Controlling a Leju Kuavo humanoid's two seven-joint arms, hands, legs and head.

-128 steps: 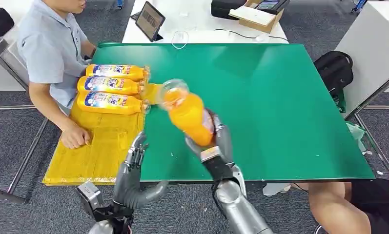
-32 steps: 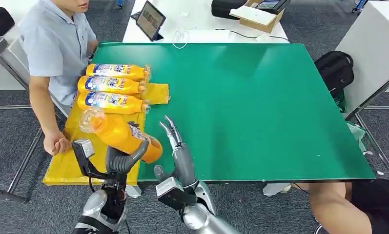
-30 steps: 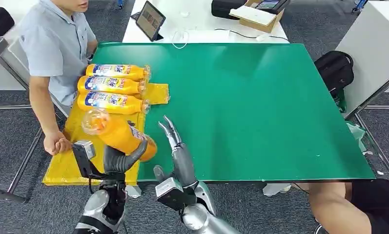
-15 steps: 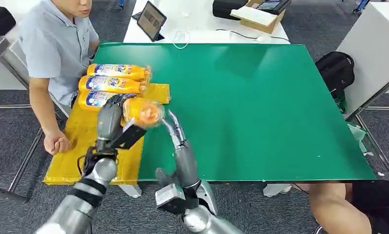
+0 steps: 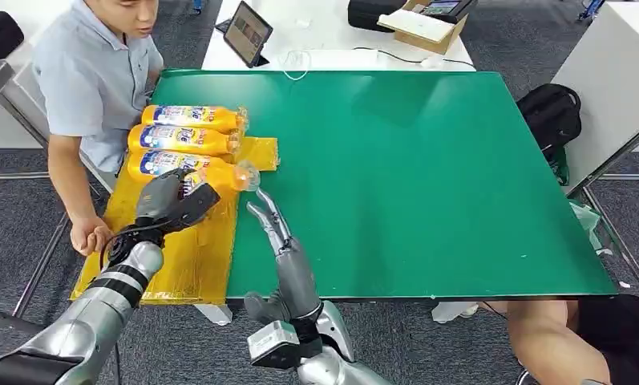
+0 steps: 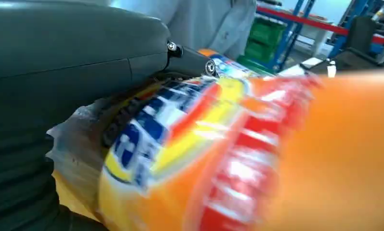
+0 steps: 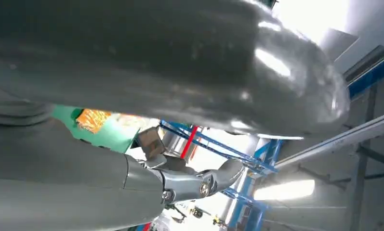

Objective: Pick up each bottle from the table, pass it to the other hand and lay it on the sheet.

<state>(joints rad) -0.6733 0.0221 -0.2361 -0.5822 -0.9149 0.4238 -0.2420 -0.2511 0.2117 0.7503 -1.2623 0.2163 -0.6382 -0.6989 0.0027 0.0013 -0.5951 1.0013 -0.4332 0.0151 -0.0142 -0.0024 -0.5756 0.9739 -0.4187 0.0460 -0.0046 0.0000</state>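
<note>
here the left hand (image 5: 170, 202) grips an orange bottle (image 5: 220, 176) around its labelled body, holding it over the yellow sheet (image 5: 184, 257) with its clear end pointing toward the green bench (image 5: 428, 176); in the left wrist view the bottle's label (image 6: 190, 139) lies right against the palm. just beyond the left hand, three more bottles (image 5: 184, 140) lie side by side on the sheet. beside it, the right hand (image 5: 277, 234) holds nothing, its fingers stretched out straight and apart above the bench edge. a person (image 5: 91, 76) sits past the sheet.
</note>
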